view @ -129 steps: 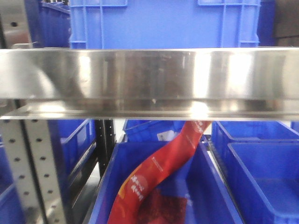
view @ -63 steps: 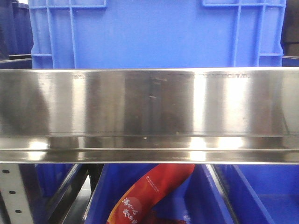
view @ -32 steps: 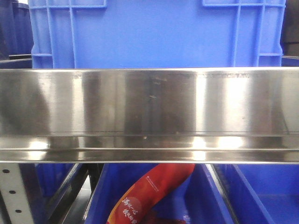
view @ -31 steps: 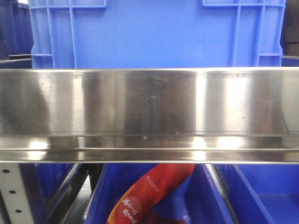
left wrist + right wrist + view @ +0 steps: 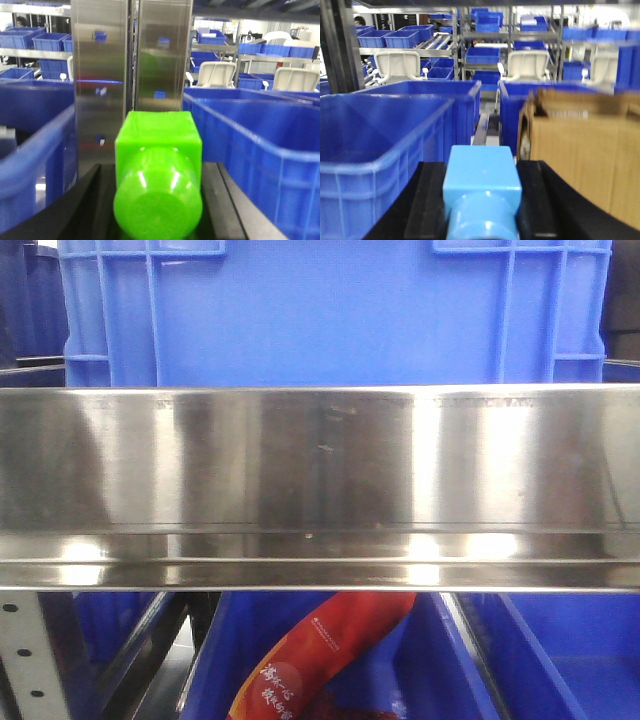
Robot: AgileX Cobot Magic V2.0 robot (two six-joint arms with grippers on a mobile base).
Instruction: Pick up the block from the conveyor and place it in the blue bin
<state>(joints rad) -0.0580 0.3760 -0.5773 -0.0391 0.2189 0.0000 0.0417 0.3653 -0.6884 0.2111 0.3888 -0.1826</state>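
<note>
1. Front: faces level and very close onto a steel shelf rail (image 5: 320, 475), blue crate (image 5: 330, 310) just behind
2. Left wrist: looks forward past a near green block (image 5: 157, 165) toward steel posts (image 5: 100, 75)
3. Right wrist: looks forward past a near light blue block (image 5: 481, 172); shares far white chairs (image 5: 395, 65) with left wrist

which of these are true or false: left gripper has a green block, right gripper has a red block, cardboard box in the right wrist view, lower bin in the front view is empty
The left gripper holds a green block: true.
The right gripper holds a red block: false, it holds a light blue block.
A cardboard box shows in the right wrist view: true.
The lower bin in the front view is empty: false, a red packet lies in it.
</note>
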